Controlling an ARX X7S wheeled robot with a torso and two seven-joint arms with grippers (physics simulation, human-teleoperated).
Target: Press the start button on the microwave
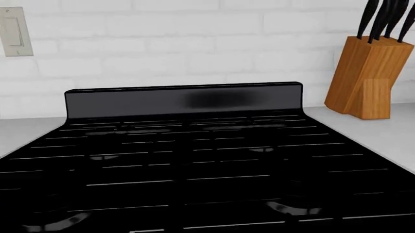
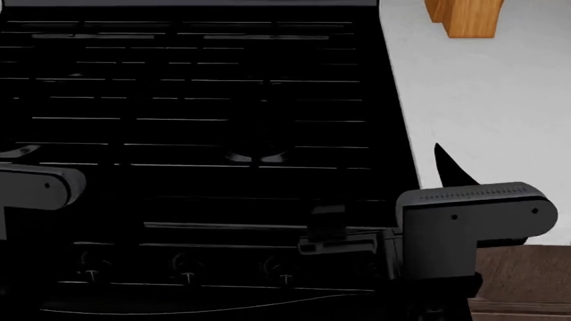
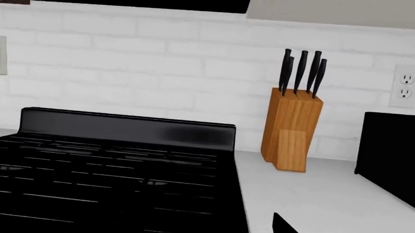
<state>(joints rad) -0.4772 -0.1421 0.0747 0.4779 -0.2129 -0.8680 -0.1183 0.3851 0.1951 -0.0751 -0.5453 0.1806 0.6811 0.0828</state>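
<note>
Microwave: I take it to be the black box (image 3: 389, 155) above the stove, caught only at the top edge of the right wrist view. I can't be certain of that, and I can't make out a start button on it.

Starting at the left, a light switch (image 1: 14, 31) sits on the white brick wall. The left arm (image 2: 40, 187) pokes into my head view as a grey link above the near left of the stove. The left gripper itself is out of sight, so I can't tell how it stands.

The black stove (image 2: 196, 100) fills the middle, with its backguard (image 1: 181, 99) against the far wall and knobs (image 2: 187, 274) along the near front.

The right arm (image 2: 473, 221) hangs over the stove's near right corner. Only one dark pointed tip of the right gripper (image 2: 453, 168) shows, over the white counter (image 2: 482, 100), so I can't tell how far it is open or whether it holds anything.

Further right, a wooden knife block (image 3: 292, 131) stands by the wall, then an outlet (image 3: 405, 85).
</note>
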